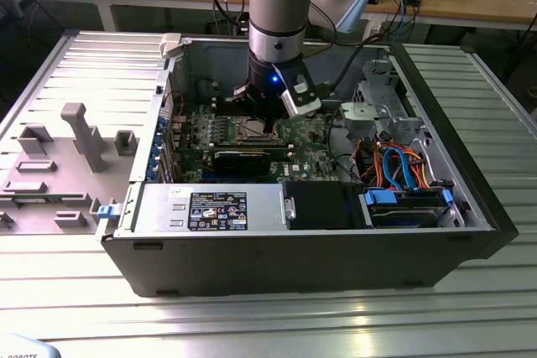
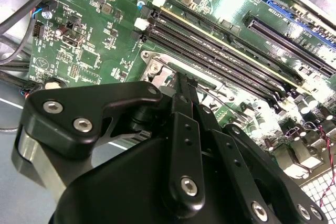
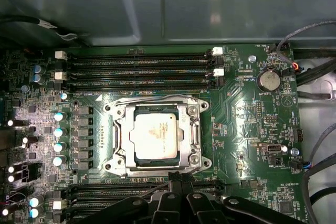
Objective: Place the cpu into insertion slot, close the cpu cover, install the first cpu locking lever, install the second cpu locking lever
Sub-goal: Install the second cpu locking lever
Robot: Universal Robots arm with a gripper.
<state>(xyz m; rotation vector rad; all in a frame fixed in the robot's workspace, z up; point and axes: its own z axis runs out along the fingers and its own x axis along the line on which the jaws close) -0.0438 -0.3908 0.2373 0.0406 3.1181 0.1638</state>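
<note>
The cpu, a silver-grey square chip, lies flat in the insertion slot on the green board. The cpu cover, a silvery frame, lies down around the chip. A thin wire locking lever runs along the socket's side nearest the case wall. My gripper is at the opposite edge of the socket, its black fingers pressed together with the tips down at the metal rim. In the exterior view the gripper reaches straight down into the open computer case over the socket. Whether the tips touch a lever is hidden.
Long black memory slots flank the socket on both sides. A black graphics card lies just in front of the socket. The case walls, drive cage and coloured cables surround the board. A coin battery sits beside the socket.
</note>
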